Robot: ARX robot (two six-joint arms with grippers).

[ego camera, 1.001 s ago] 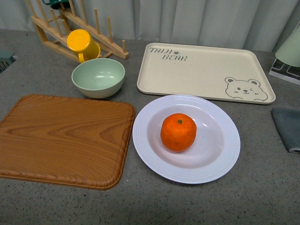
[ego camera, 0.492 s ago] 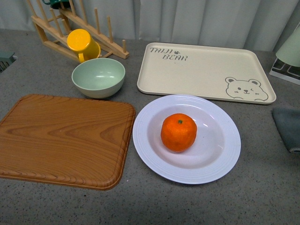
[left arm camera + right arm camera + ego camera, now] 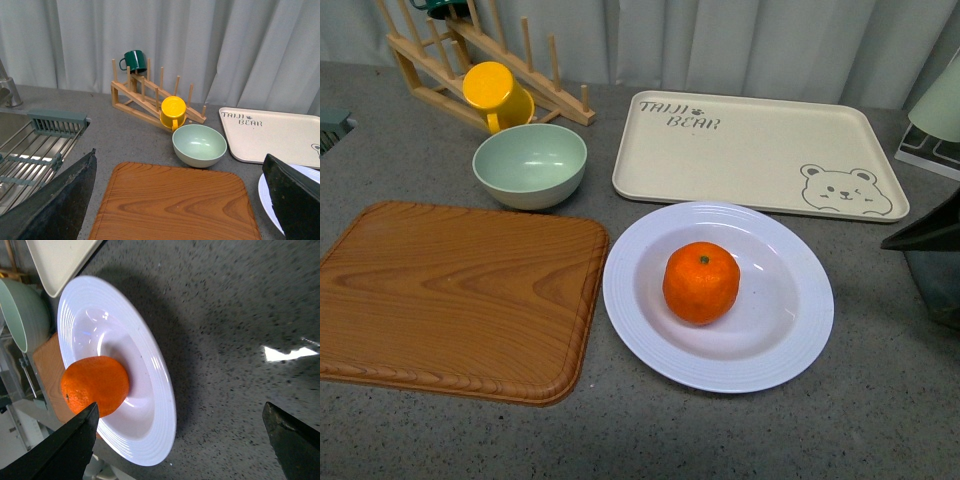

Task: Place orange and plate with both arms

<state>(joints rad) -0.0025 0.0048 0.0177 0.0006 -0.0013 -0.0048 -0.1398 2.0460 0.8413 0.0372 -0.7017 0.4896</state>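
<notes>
Orange centred on white plate, on grey worktop. Wooden board just left; green bowl, yellow mug, bear tray behind.

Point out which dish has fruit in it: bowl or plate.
The white plate, with the orange sitting in its middle; the pale green bowl is empty.

Orange round, stem spot up, sits in well of plate; plate white, ridged rim, flat on countertop
</notes>
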